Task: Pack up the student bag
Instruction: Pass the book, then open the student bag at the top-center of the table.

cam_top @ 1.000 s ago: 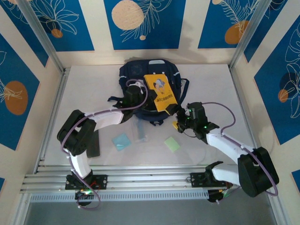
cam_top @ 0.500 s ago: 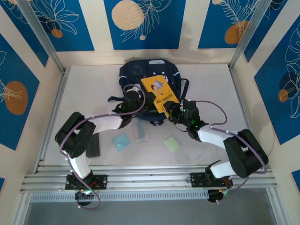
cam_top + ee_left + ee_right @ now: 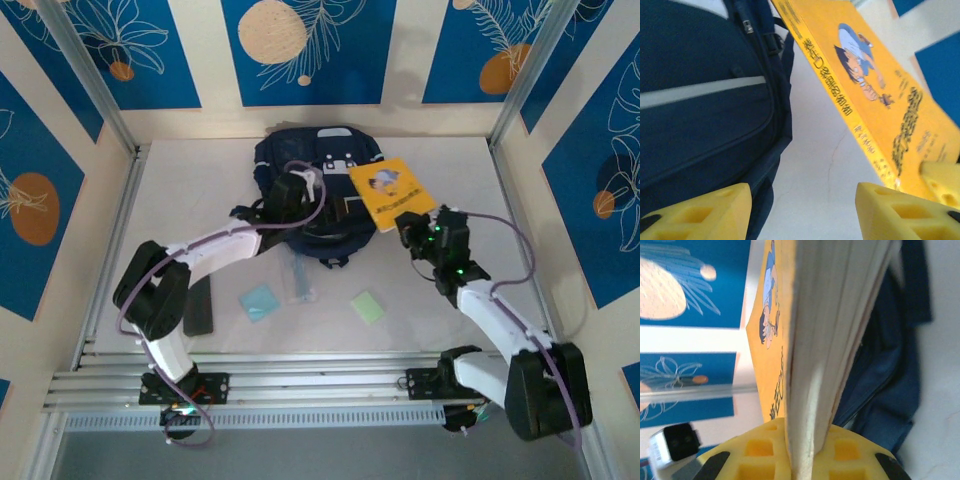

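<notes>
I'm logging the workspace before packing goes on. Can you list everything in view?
student bag: one, dark navy with a light-grey stripe, far middle of the table
book: one, yellow, lifted just right of the bag
blue pad: one, light blue, flat on the table in front of the bag
green pad: one, light green, flat, right of the blue pad
clear item: one, transparent, between bag and blue pad; kind unclear
black block: one, black, beside the left arm
table: one, white
left pincer: one, yellow fingers, open, at the bag's edge
right pincer: one, yellow fingers, shut on the book
</notes>
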Robot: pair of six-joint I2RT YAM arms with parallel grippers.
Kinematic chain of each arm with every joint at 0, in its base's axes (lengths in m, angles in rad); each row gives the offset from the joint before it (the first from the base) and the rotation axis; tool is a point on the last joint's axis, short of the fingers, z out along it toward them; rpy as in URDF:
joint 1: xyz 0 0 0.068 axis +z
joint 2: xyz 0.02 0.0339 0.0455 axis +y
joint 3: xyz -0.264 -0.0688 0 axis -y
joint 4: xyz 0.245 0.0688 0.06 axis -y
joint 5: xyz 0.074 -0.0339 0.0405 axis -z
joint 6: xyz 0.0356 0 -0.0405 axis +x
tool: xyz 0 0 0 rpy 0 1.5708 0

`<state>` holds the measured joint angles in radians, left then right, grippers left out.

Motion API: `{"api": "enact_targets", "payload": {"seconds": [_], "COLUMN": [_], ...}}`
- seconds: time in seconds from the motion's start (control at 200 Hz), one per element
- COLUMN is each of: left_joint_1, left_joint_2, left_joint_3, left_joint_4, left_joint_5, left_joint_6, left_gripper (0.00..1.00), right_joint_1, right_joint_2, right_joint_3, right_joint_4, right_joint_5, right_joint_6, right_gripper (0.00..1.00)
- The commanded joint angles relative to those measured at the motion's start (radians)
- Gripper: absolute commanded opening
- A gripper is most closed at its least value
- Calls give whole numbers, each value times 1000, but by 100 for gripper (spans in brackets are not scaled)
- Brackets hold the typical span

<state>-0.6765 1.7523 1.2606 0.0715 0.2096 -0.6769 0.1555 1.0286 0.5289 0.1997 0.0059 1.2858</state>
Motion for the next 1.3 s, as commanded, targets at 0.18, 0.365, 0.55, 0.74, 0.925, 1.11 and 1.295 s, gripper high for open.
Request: {"api": "enact_targets", "payload": {"seconds": [0.18, 0.365, 0.55, 0.74, 0.925, 1.11, 1.295], "left_joint_1": [3, 2, 4, 4, 5, 34, 62], "left_joint_2": [187, 307, 370, 401, 375, 278, 247], "left_joint_3": [291, 423, 485, 502, 519, 533, 556], "left_joint_4": [-528, -684, -728, -738, -714, -603, -459], "left_joint_5": [35, 3, -14, -21, -15, 152, 282], "left_joint_6": [590, 735, 772, 765, 698, 426, 231], "left_gripper": [53, 51, 48, 31, 0, 0, 0], "right_joint_1": [-277, -333, -337, -350, -358, -371, -382], "right_joint_2": [-160, -171, -170, -171, -181, -246, -323], "right_joint_3": [18, -5, -18, -26, -9, 28, 52], "right_joint_4": [-254, -263, -259, -259, -277, -371, -482], "right_joint_5": [-201, -268, -278, -283, -302, -266, -220], "right_joint_6": [-176, -183, -183, -180, -195, -243, -284], "right_gripper": [0, 0, 0, 0, 0, 0, 0]}}
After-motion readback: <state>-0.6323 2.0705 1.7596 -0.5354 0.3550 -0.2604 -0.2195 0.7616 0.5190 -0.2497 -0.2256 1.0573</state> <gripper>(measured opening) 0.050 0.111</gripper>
